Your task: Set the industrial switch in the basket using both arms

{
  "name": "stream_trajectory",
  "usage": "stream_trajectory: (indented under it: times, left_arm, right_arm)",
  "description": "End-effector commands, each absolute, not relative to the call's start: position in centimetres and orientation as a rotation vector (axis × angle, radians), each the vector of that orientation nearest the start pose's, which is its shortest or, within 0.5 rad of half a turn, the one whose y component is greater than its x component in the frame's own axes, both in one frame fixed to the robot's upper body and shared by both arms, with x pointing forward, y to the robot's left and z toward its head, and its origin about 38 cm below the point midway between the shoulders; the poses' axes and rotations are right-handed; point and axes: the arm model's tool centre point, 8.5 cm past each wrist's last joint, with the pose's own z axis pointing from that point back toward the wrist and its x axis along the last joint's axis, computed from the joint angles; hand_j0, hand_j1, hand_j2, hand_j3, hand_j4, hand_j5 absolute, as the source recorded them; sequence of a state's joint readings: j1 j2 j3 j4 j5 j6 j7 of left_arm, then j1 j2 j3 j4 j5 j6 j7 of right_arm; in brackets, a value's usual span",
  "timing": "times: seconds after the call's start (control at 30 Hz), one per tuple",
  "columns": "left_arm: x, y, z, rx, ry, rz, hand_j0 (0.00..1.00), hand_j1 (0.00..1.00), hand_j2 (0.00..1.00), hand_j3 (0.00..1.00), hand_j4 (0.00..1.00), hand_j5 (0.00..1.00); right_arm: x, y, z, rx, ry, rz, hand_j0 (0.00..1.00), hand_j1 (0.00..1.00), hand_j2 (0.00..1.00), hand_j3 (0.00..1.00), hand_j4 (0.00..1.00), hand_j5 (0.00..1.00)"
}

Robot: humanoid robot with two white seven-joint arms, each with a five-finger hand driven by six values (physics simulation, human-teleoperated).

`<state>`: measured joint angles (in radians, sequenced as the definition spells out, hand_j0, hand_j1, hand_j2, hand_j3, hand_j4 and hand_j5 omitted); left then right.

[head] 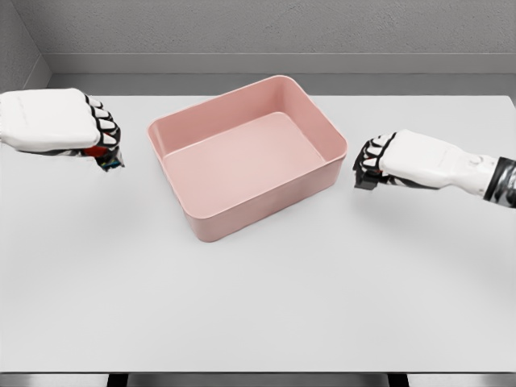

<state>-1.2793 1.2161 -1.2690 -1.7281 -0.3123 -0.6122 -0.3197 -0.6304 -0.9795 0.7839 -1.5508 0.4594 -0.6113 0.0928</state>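
The pink basket [246, 161] stands on the white table [258, 306], turned at an angle, with nothing inside it. My left hand [103, 137] hovers left of the basket, fingers curled down. A small dark object with red and teal marks, the industrial switch [110, 158], pokes out under those fingers; most of it is hidden by the hand. My right hand [367, 165] is just right of the basket's near right corner, close to its wall. Its fingers are curled and I see a small dark object held in them.
The table's far edge meets a grey wall [266, 32] behind the basket. The table's front edge [258, 372] runs along the bottom of the view.
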Motion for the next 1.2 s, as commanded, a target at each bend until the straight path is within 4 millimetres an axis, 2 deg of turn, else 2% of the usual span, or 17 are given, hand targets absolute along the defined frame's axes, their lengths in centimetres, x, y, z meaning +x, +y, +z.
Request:
stream_trajectory:
  times: [0.0,0.17,0.4,0.6,0.73,0.77,0.8,0.87,0.9,1.0,1.17]
  left_arm:
    - [39.5,29.7,34.1,-0.703,1.647,2.853,0.42,0.42,0.42,0.42,0.42,0.42]
    - [40.2,26.4,35.1,-0.656,1.661,2.766,0.42,0.42,0.42,0.42,0.42,0.42]
    - [40.7,23.1,35.5,-0.594,1.666,2.695,0.42,0.42,0.42,0.42,0.42,0.42]
    - [40.8,21.1,34.6,-0.531,1.665,2.674,0.42,0.42,0.42,0.42,0.42,0.42]
    - [41.2,20.8,33.7,-0.51,1.667,2.696,0.47,0.47,0.47,0.47,0.47,0.47]
    - [41.3,20.9,33.4,-0.507,1.663,2.707,0.49,0.49,0.49,0.49,0.49,0.49]
    - [41.4,21.1,33.3,-0.509,1.666,2.716,0.56,0.56,0.56,0.56,0.56,0.56]
    - [41.5,21.3,33.3,-0.513,1.666,2.72,0.64,0.64,0.64,0.64,0.64,0.64]
    - [41.6,21.3,33.2,-0.513,1.667,2.722,0.75,0.75,0.75,0.75,0.75,0.75]
    - [41.6,21.3,33.2,-0.514,1.667,2.722,0.94,0.94,0.94,0.94,0.94,0.94]
    - [41.5,21.2,33.2,-0.508,1.669,2.719,1.0,1.0,1.0,1.0,1.0,1.0]
  right_arm:
    - [40.6,-30.8,22.8,0.683,2.239,-2.714,0.47,0.47,0.47,0.47,0.47,0.47]
    - [40.7,-30.4,23.7,0.681,2.265,-2.677,0.45,0.45,0.45,0.45,0.45,0.45]
    - [41.4,-29.6,25.1,0.688,2.294,-2.615,0.44,0.44,0.44,0.44,0.44,0.44]
    - [41.8,-28.4,25.9,0.679,2.317,-2.56,0.42,0.42,0.42,0.42,0.42,0.42]
    - [42.1,-27.5,26.4,0.667,2.333,-2.524,0.42,0.42,0.42,0.42,0.42,0.42]
    - [42.2,-27.1,26.3,0.656,2.342,-2.515,0.42,0.42,0.42,0.42,0.42,0.42]
    - [42.2,-26.9,26.3,0.648,2.347,-2.51,0.42,0.42,0.42,0.42,0.42,0.42]
    - [42.3,-26.3,26.3,0.635,2.354,-2.497,0.42,0.42,0.42,0.42,0.42,0.42]
    - [42.4,-26.1,26.2,0.63,2.359,-2.493,0.42,0.42,0.42,0.42,0.42,0.42]
    - [42.7,-25.1,26.5,0.613,2.369,-2.467,0.42,0.42,0.42,0.42,0.42,0.42]
    - [43.1,-23.8,27.0,0.589,2.385,-2.426,0.42,0.42,0.42,0.42,0.42,0.42]
